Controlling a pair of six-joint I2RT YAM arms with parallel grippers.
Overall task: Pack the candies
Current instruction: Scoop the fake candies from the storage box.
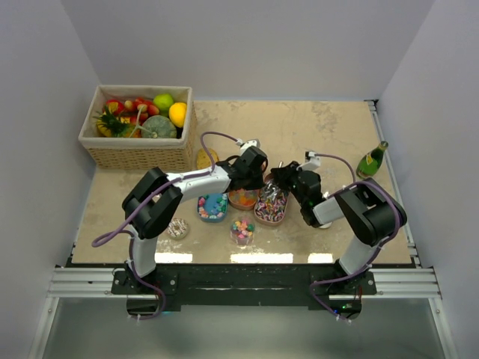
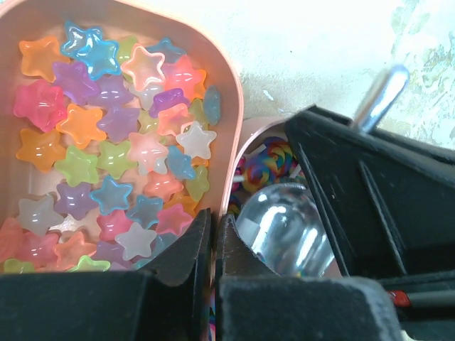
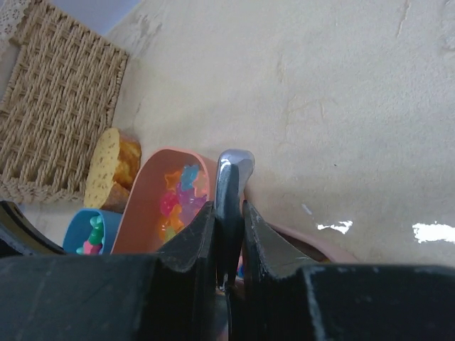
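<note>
A peach bowl [image 2: 226, 106] holds star-shaped candies [image 2: 106, 142] in many colours. My left gripper [image 2: 215, 220] is shut on this bowl's rim; it shows in the top view [image 1: 251, 170] over the bowl [image 1: 243, 199]. Beside it, a pink bowl [image 1: 271, 206] holds swirled candies [image 2: 274, 153]. My right gripper [image 3: 229, 209] is shut on the handle of a metal spoon [image 3: 231, 170]. The spoon's scoop [image 2: 284, 227] sits in the pink bowl over the swirled candies. A clear cup [image 1: 242, 230] with pastel candies stands in front.
A blue bowl [image 1: 212, 207] of candies sits left of the peach bowl. A round cookie [image 1: 178, 228] lies near the front left. A wicker basket [image 1: 138, 123] of fruit stands at the back left, with a yellow piece [image 3: 106, 167] by it. A green bottle [image 1: 372, 159] stands at the right.
</note>
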